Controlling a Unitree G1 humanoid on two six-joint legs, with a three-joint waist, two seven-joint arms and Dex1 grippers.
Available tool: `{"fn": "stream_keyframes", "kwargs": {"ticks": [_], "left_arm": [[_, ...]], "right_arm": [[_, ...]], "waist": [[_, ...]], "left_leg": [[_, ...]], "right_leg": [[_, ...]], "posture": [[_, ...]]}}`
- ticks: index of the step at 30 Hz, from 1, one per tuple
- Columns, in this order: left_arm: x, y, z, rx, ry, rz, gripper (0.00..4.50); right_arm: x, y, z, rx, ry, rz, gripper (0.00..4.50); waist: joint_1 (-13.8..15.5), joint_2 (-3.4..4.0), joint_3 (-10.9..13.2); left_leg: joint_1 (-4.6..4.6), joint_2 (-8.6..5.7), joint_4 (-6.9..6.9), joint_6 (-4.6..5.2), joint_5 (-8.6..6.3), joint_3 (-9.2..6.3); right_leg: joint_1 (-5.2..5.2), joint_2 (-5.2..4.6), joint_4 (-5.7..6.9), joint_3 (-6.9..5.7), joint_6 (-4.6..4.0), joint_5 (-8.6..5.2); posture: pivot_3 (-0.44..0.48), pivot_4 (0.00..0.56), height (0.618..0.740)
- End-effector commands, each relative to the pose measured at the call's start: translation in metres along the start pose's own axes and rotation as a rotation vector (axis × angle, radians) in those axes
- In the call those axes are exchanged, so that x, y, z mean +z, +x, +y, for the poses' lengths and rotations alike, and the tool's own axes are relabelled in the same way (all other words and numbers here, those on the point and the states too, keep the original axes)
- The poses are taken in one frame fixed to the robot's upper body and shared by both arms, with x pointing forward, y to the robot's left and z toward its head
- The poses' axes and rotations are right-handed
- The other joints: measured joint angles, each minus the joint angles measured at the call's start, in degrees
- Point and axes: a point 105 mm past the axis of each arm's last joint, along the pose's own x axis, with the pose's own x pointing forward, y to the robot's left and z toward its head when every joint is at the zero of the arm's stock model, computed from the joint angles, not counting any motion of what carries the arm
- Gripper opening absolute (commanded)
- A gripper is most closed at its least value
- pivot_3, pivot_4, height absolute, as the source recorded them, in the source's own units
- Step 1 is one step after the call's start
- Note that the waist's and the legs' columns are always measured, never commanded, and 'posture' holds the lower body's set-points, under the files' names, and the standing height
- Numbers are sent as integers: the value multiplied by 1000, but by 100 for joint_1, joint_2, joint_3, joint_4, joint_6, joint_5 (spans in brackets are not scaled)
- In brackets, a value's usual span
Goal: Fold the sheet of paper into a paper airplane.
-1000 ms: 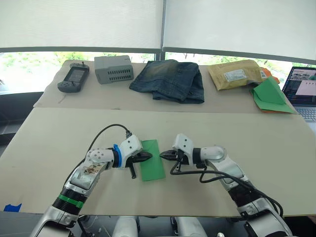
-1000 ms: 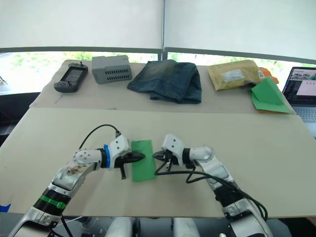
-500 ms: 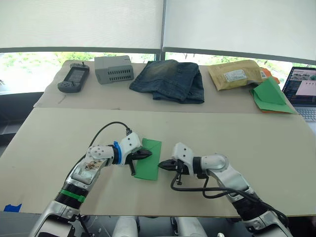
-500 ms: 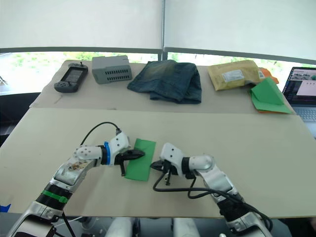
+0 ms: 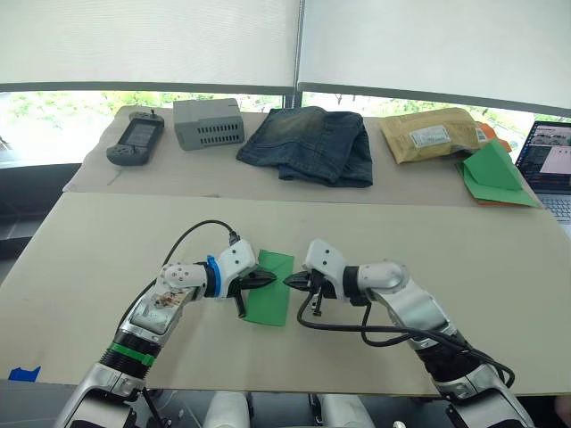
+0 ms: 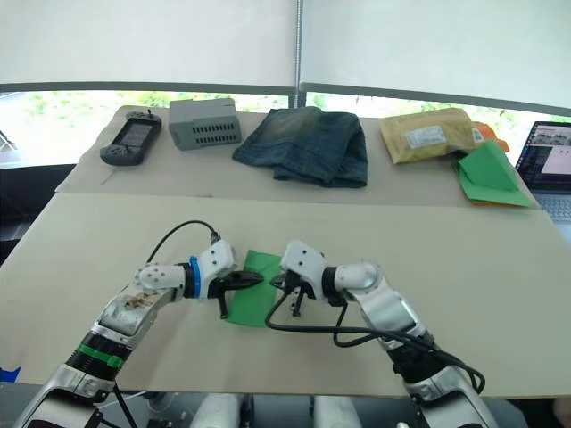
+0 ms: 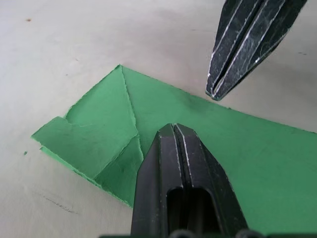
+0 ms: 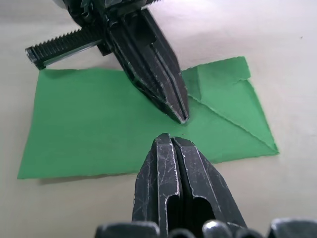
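Note:
The sheet of paper [image 5: 268, 300] lies flat on the table as a bright green oblong with folded corner flaps at one end [image 7: 94, 134]. My left gripper [image 5: 270, 279] is shut, its tip resting over the paper's middle [image 7: 172, 130]. From the opposite side my right gripper [image 5: 288, 282] points in, also shut, with its tip [image 8: 168, 140] at the paper's edge. The two tips nearly meet, a small gap apart. Neither gripper holds anything.
Along the far table stand a handheld device [image 5: 134, 143], a grey box [image 5: 208, 122], folded jeans [image 5: 308, 144], a padded envelope [image 5: 430, 135], a green paper stack with orange edges [image 5: 493, 174] and a laptop [image 5: 553, 160].
The paper has turned to lie slightly slanted. My right gripper dipped toward the near edge, then came back up close to the left gripper's tip.

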Motion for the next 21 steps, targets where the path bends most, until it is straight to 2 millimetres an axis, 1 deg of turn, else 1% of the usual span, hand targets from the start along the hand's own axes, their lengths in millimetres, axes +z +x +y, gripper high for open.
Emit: {"fn": "stream_keyframes", "kwargs": {"ticks": [1, 7, 16, 19, 21], "left_arm": [[-27, 3, -9, -23, -44, 95, 0], [-25, 4, -7, -29, -38, 92, 0], [-29, 4, -20, -89, -47, 107, 0], [-29, 2, -20, -90, -48, 110, 0], [-27, 0, -18, -88, -51, 106, 0]], "right_arm": [[-1, 3, 16, 46, 27, -27, 63], [-1, 2, 44, 155, 121, -55, 63], [-2, 4, 80, 296, 160, 17, 63], [-1, 4, 81, 291, 166, 18, 63], [6, -4, 69, 229, 165, -18, 63]], "waist": [[-4, 1, -1], [-4, 1, -1], [-3, 1, -2], [-3, 1, -2], [-3, 0, -2]], "left_leg": [[1, 0, 0, 0, 0, 1], [11, 0, 0, 0, 0, 0], [9, 1, -3, -1, 0, -1], [8, 0, -8, -1, -1, -2], [8, 0, -11, -1, -1, -2]], "right_leg": [[0, 0, 0, 1, 0, -1], [7, 0, 1, 1, -9, -11], [6, -1, 0, 0, -10, -14], [4, -1, -2, 0, -9, -17], [4, -1, -3, -1, -9, -19]], "posture": [[0, 150, 734], [0, 150, 734], [0, 150, 734], [0, 150, 734], [0, 150, 734]]}}
